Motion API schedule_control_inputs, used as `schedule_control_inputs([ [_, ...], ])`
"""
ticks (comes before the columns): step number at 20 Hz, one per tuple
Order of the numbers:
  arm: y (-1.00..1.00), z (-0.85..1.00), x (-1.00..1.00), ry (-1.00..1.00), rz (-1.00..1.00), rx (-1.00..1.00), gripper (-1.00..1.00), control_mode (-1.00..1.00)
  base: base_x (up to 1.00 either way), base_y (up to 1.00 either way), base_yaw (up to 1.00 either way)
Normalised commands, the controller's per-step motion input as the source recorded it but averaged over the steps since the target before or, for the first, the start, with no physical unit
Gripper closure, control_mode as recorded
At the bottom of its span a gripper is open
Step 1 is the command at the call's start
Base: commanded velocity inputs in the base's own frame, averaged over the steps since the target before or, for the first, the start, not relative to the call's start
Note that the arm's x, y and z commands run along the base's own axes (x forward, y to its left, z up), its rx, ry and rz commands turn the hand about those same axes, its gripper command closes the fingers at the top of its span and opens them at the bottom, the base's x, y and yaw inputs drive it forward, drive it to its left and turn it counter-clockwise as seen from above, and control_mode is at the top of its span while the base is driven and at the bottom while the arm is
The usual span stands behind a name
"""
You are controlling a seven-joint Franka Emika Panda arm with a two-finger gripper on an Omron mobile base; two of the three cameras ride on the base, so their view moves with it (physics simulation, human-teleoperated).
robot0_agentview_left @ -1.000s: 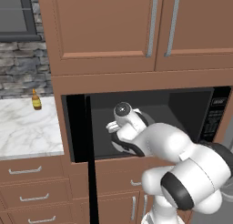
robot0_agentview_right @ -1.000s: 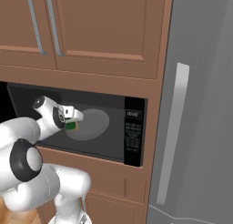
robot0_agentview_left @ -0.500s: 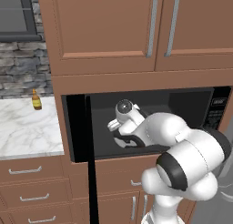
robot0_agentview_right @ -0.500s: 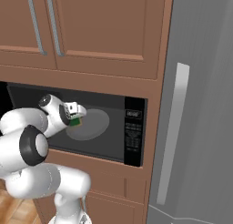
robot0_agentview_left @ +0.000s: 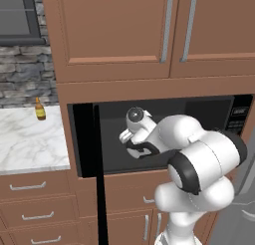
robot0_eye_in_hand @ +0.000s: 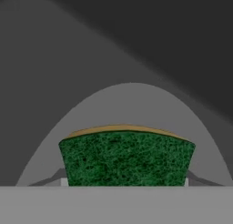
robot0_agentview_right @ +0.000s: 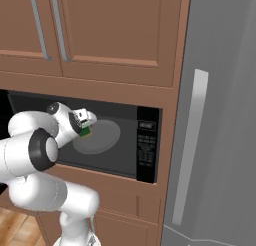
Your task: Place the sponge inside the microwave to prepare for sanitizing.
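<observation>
The arm reaches through the open front of the microwave [robot0_agentview_left: 164,134], its hand inside the dark cavity. The tool [robot0_agentview_right: 86,126] is clenched on the sponge [robot0_eye_in_hand: 126,157], which sits between the two fingers. In the right base view the sponge [robot0_agentview_right: 85,132] shows as a small green patch at the end of the hand, held above the near left part of the round turntable [robot0_agentview_right: 100,136] and not resting on it. From the hand camera the green face of the sponge fills the lower middle, a thin yellow edge running along its top, and behind it the pale grey disc of the turntable [robot0_eye_in_hand: 132,109] curves up against the darker cavity walls.

The microwave door [robot0_agentview_left: 94,159] stands swung out at the left side of the opening, seen edge-on as a black vertical strip in the left base view. The button panel [robot0_agentview_right: 147,146] is at the right end of the microwave, just beside a tall grey refrigerator [robot0_agentview_right: 220,115] with a long pale handle [robot0_agentview_right: 189,150].

Brown cabinet doors [robot0_agentview_left: 144,30] hang above the microwave and drawers [robot0_agentview_left: 35,209] sit below. To the left, a marble tabletop [robot0_agentview_left: 30,139] carries a small amber bottle [robot0_agentview_left: 39,109] near its back edge, against a stone backsplash [robot0_agentview_left: 25,74].
</observation>
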Motion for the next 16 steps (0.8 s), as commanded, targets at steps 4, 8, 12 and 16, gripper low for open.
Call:
schedule_control_inputs([
  [4, -0.13, -0.36, 0.02, 0.0, 0.08, -0.12, 1.0, -1.0, 0.0, 0.0, 0.0],
  [8, -0.12, -0.38, 0.0, 0.01, 0.08, -0.14, 1.0, -1.0, 0.0, 0.0, 0.0],
  [12, -0.16, -0.36, 0.0, 0.0, 0.1, -0.16, 1.0, -1.0, 0.0, 0.0, 0.0],
  [16, -0.29, -0.34, 0.0, 0.02, 0.1, -0.14, 1.0, -1.0, 0.0, 0.0, 0.0],
])
